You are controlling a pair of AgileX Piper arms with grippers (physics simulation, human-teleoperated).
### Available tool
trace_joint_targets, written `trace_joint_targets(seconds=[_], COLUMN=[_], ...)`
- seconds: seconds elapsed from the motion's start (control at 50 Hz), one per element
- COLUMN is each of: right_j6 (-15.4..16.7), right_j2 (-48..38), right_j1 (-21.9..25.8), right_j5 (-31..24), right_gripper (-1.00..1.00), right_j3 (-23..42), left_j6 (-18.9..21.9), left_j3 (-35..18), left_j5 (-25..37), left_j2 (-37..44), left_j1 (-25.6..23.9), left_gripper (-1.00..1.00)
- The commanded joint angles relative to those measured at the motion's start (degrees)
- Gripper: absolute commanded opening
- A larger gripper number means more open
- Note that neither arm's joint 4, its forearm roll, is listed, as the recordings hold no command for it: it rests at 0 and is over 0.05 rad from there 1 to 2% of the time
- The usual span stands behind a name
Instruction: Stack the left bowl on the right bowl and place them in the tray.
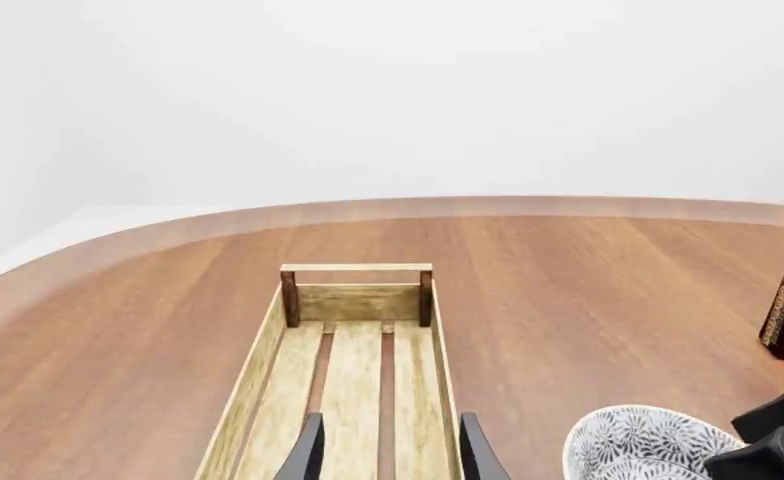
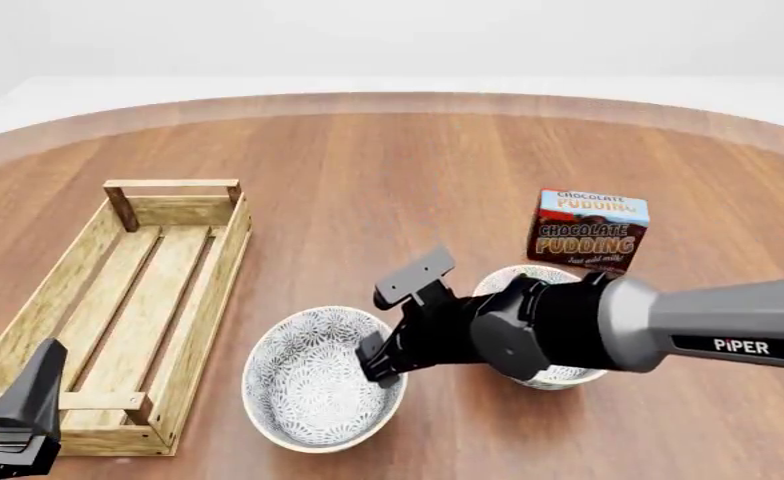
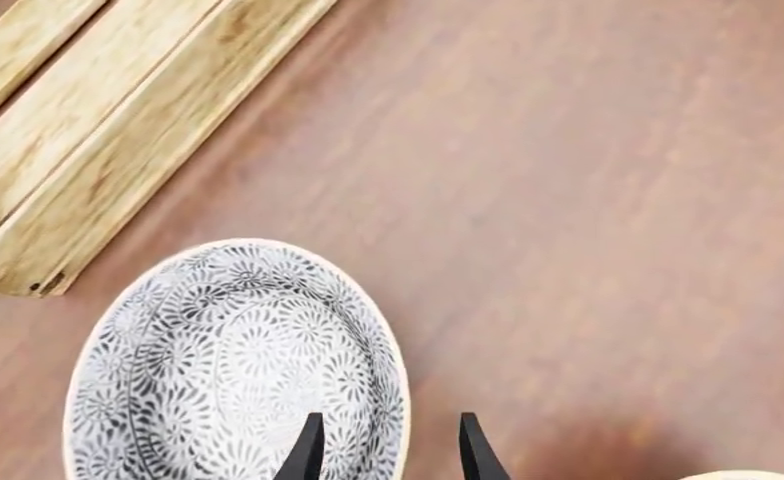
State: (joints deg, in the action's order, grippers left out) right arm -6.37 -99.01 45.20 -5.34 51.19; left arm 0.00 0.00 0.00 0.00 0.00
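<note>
1. Nearest us, the left claw (image 2: 19, 415) hangs at the near end of the tray (image 2: 219, 290), its fingers parted over the slats and gripping nothing.
2. Just beyond, the left bowl (image 2: 315, 385) sits upright on the table (image 2: 406, 160), close beside the tray's near right corner, patterned inside facing up.
3. The right claw (image 2: 395, 322) reaches across from the right, and here it is over that bowl's right rim. In the right wrist view its fingertips (image 3: 309, 448) straddle the rim, narrowly parted, one inside and one outside; whether they touch it I cannot tell.
4. The right bowl (image 2: 542, 378) stands just beside the left one, mostly hidden under the right arm.
5. Further back, a chocolate pudding box (image 2: 590, 230) stands upright behind the right bowl.
6. The tray stretches away on the left, carrying nothing, its far handle bar (image 2: 172, 185) raised.
</note>
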Motion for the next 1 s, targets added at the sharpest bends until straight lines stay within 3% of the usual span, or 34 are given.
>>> trace_joint_targets(seconds=[0.02,0.6,0.62,0.9,1.0], right_j6=[-1.1,-2.1,-1.8,-1.4,-1.4], right_j2=[-2.1,-4.0,-3.6,-1.8,3.3], right_j1=[0.6,1.1,0.9,0.3,-0.1], right_j5=[2.5,3.9,3.5,3.2,2.8], right_gripper=[1.00,1.00,-1.00,-1.00,-1.00], right_j3=[-1.1,-1.8,-1.6,-1.3,-1.3], left_j6=[0.0,0.0,0.0,0.0,0.0], left_j3=[0.0,0.0,0.0,0.0,0.0], left_j5=[0.0,0.0,0.0,0.0,0.0], left_j2=[0.0,0.0,0.0,0.0,0.0], left_j1=[0.0,0.0,0.0,0.0,0.0], left_gripper=[1.00,1.00,1.00,1.00,1.00])
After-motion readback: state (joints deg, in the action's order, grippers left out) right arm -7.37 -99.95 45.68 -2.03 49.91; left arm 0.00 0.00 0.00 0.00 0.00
